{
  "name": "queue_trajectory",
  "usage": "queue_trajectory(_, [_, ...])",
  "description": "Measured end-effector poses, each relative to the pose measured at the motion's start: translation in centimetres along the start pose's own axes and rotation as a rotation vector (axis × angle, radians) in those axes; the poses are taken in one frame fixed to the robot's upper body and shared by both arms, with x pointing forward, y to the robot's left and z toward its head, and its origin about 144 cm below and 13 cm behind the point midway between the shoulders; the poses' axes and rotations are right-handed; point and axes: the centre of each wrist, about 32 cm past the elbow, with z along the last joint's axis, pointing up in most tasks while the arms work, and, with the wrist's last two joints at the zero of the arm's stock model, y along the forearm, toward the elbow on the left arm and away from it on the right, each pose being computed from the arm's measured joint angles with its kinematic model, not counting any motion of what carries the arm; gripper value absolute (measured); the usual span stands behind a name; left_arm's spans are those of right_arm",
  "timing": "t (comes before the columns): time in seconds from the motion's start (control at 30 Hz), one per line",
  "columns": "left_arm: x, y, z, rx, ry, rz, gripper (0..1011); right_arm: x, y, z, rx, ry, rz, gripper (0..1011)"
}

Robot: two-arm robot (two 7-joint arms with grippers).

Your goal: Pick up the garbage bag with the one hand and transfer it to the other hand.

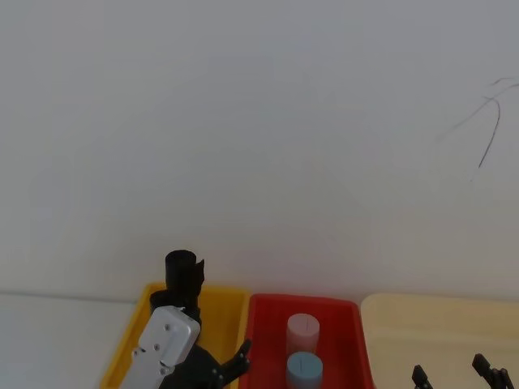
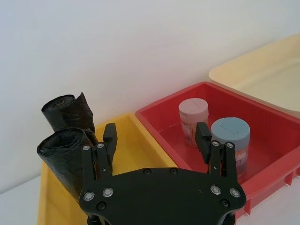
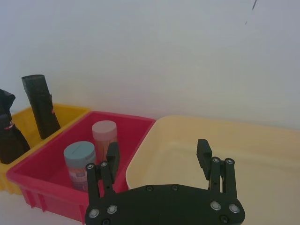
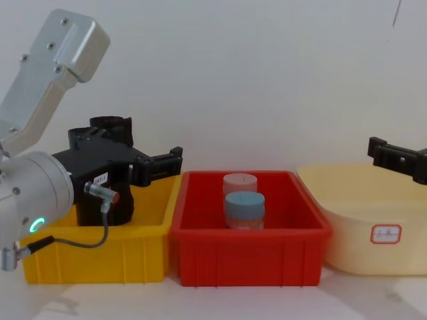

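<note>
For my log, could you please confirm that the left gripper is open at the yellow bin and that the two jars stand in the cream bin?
Not quite. The two jars stand in the red bin, not the cream bin, as the chest view shows. The left gripper is indeed open at the yellow bin.

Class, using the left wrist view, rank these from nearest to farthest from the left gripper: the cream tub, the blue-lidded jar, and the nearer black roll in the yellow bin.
Ranked from the left gripper:
1. nearer black roll, in the yellow bin, right beside one finger.
2. blue-lidded jar, in the red bin, just past the other finger.
3. cream tub, on the far side of the red bin.
</note>
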Motion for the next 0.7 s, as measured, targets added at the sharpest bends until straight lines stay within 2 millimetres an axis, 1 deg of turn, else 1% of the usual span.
queue_trajectory(0.7, [0.0,0.0,0.0,0.0,0.0,0.0,1001,0.0,0.0,0.0,0.0,0.0,0.0,1000])
